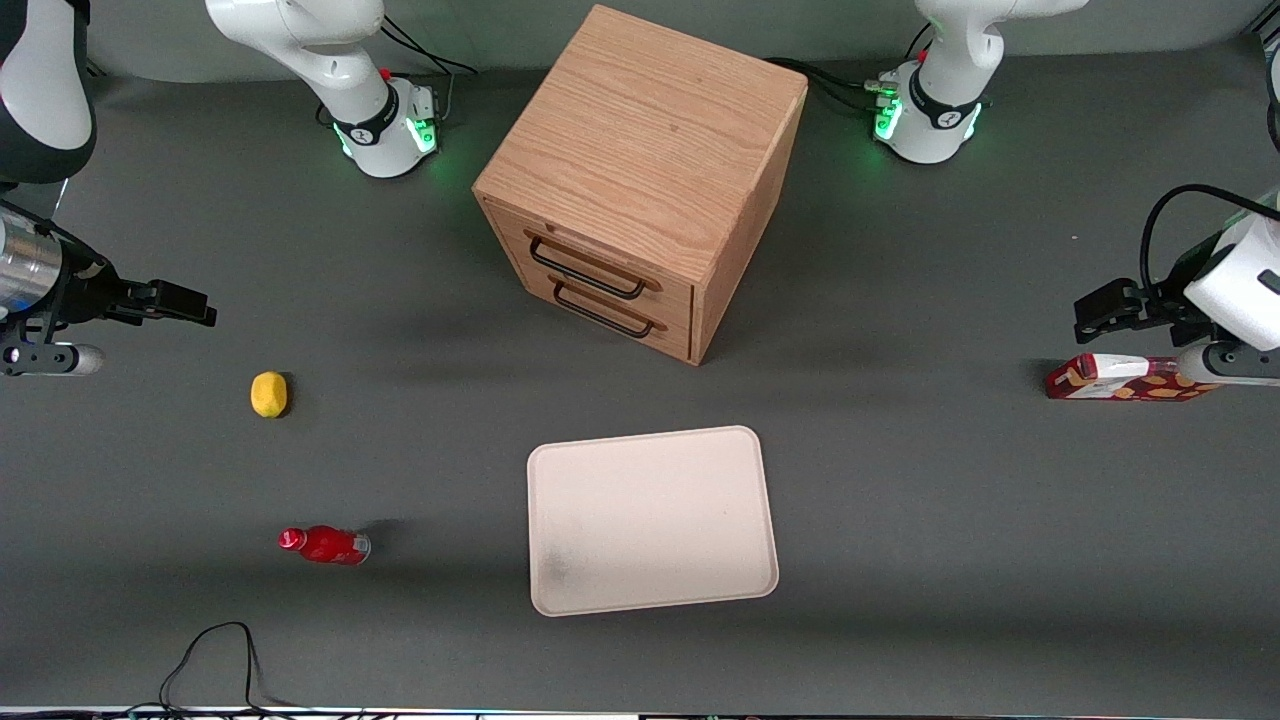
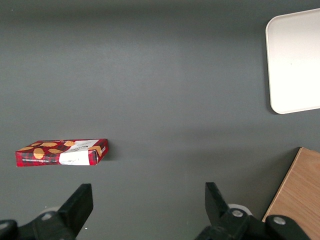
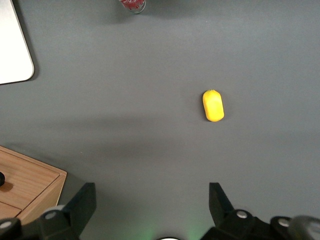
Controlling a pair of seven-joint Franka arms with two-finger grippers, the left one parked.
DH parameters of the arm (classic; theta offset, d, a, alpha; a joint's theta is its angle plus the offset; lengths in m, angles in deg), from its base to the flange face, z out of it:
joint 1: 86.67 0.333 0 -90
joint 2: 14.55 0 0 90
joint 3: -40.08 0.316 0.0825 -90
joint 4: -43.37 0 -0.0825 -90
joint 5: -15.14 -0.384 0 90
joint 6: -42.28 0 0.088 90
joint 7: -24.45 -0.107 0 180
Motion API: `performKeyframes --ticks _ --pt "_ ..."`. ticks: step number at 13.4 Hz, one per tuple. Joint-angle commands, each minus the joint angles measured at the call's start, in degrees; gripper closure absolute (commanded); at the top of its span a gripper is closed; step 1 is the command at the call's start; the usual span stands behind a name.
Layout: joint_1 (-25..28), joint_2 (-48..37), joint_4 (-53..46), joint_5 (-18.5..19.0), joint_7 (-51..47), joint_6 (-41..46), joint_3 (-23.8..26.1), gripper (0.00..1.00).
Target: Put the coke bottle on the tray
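Note:
The coke bottle (image 1: 325,545) is small and red, lying on its side on the grey table near the front camera, toward the working arm's end; only its red and clear base (image 3: 133,4) end shows in the right wrist view. The beige tray (image 1: 650,520) lies flat at the table's middle, nearer the camera than the wooden cabinet; one of its corners (image 3: 12,50) shows in the right wrist view. My gripper (image 1: 185,303) hovers open and empty well above the table at the working arm's end, farther from the camera than the lemon and the bottle. Between its fingers (image 3: 150,200) is only bare table.
A yellow lemon (image 1: 268,394) lies between the gripper and the bottle. A wooden two-drawer cabinet (image 1: 640,185) stands at the table's middle. A red-and-orange carton (image 1: 1125,378) lies toward the parked arm's end. A black cable (image 1: 210,660) loops at the table's near edge.

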Motion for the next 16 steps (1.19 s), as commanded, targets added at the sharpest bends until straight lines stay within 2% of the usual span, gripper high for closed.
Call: performKeyframes --ticks 1,10,16 --pt "0.1 0.8 -2.0 -1.0 0.5 1.7 0.3 0.0" --pt "0.4 3.4 -7.0 -1.0 0.3 3.2 0.3 0.0" --pt "0.8 12.7 -21.0 -0.9 0.3 8.0 0.3 0.0"
